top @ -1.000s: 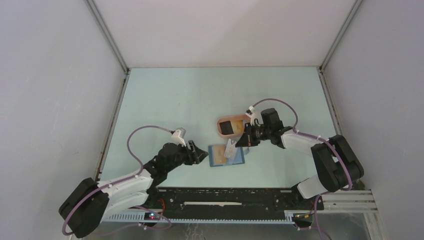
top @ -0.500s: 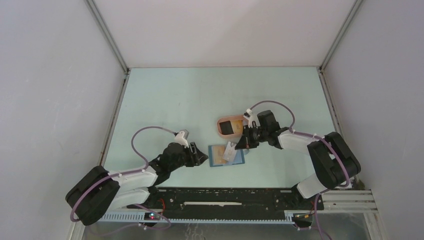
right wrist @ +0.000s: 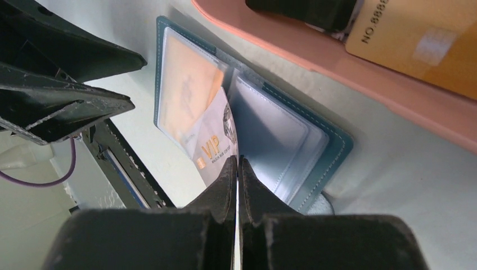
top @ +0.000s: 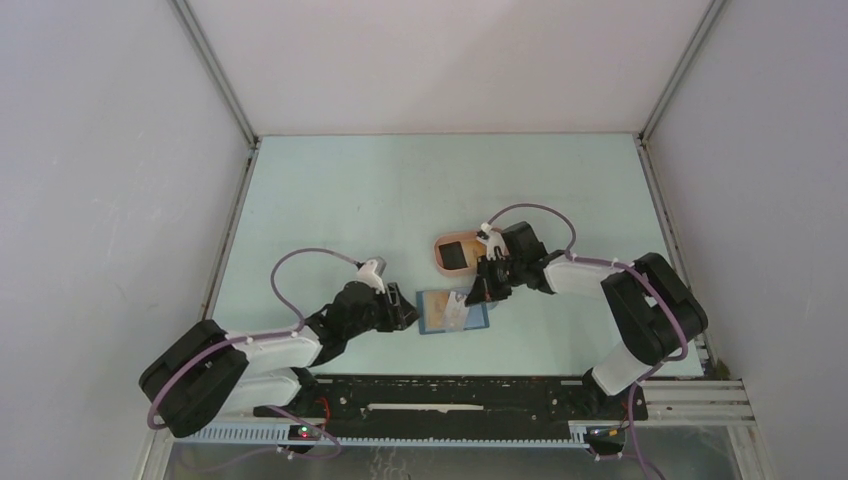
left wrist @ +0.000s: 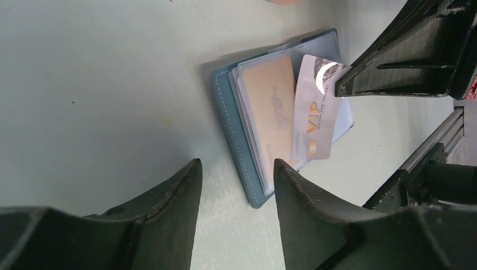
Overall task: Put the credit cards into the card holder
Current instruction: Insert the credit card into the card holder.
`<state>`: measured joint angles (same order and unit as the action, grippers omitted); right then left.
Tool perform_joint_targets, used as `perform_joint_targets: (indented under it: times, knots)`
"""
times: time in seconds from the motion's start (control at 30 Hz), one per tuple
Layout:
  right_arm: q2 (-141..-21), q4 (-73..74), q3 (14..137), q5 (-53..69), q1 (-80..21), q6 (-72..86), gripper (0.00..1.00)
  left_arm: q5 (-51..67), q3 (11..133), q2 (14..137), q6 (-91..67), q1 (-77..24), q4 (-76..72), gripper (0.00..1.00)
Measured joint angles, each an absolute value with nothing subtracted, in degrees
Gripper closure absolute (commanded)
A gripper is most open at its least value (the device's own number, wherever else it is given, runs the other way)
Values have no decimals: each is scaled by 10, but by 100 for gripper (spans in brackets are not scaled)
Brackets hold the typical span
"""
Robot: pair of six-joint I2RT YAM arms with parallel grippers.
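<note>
The blue card holder (top: 452, 312) lies open on the table, an orange card (left wrist: 273, 107) in its left page. My right gripper (right wrist: 237, 160) is shut on a silver VIP credit card (right wrist: 216, 140), tilted over the holder's middle fold (right wrist: 281, 140); its far corner touches the left page, and I cannot tell whether it is inside a slot. My left gripper (left wrist: 236, 169) stands open just left of the holder (left wrist: 236, 112), nothing between its fingers. A black card (top: 455, 254) and a gold card (right wrist: 416, 39) lie in the pink tray.
The salmon-pink oval tray (top: 440, 262) sits right behind the card holder, close to my right wrist. The black rail (top: 450, 395) with the arm bases runs along the near table edge. The two grippers are close together at the holder.
My left gripper has stayed by the holder's left edge and narrowed a little. My right gripper has carried the silver card down onto the holder.
</note>
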<state>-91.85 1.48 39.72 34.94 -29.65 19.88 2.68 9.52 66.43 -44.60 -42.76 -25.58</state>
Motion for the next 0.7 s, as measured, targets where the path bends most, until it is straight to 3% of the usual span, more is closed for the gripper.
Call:
perform_joint_targets:
  times: [0.7]
  knots:
    - [-981,120,498,332,-318,180,100,26,149,726,-429,-434,-238,49]
